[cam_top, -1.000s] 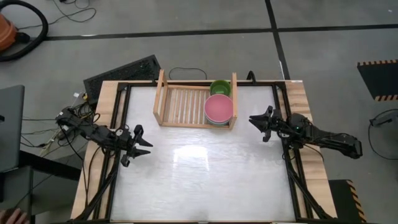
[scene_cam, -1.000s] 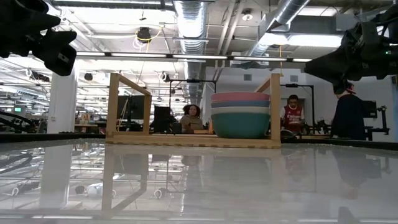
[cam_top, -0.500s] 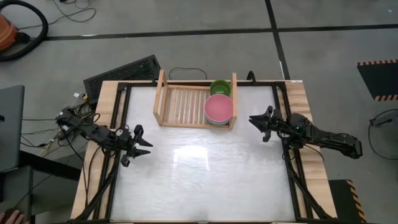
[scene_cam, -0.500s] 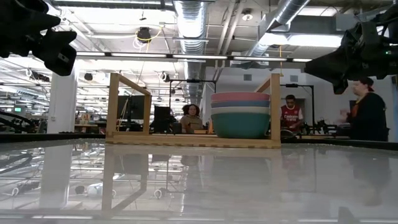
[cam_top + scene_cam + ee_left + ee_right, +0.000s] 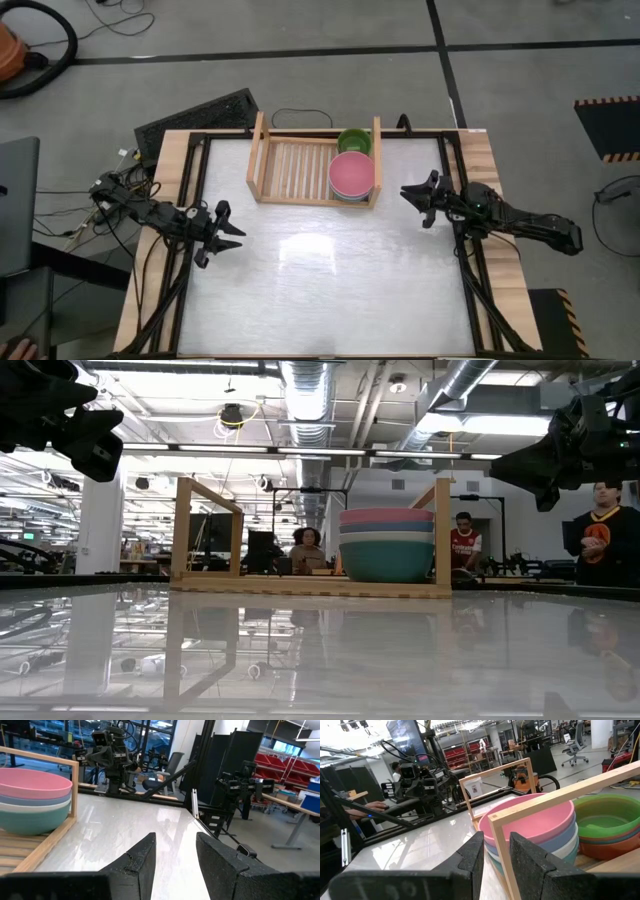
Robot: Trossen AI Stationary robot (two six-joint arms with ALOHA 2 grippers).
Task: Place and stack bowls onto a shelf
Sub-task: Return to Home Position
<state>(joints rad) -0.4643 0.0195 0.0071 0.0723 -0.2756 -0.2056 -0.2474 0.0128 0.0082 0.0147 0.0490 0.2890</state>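
Note:
The wooden shelf (image 5: 300,168) stands at the table's far side. In its right end are two stacks of bowls. The nearer stack (image 5: 352,175) has pink on top, then blue, cream-white and teal (image 5: 387,545). The farther stack (image 5: 354,141) has lime green on top and red-orange at the bottom (image 5: 600,820). No magenta bowl shows. My left gripper (image 5: 241,238) hovers open above the table's left side, well short of the shelf. My right gripper (image 5: 403,192) hovers open to the right of the shelf, pointing at the pink stack (image 5: 535,820).
The shelf's left two thirds (image 5: 290,168) show bare slats. The white table top (image 5: 320,280) lies between and in front of the arms. A dark keyboard (image 5: 195,115) lies beyond the far left corner. People stand in the room behind (image 5: 600,535).
Neither arm nor any bowl has moved. A person in the room beyond the table has walked toward the right.

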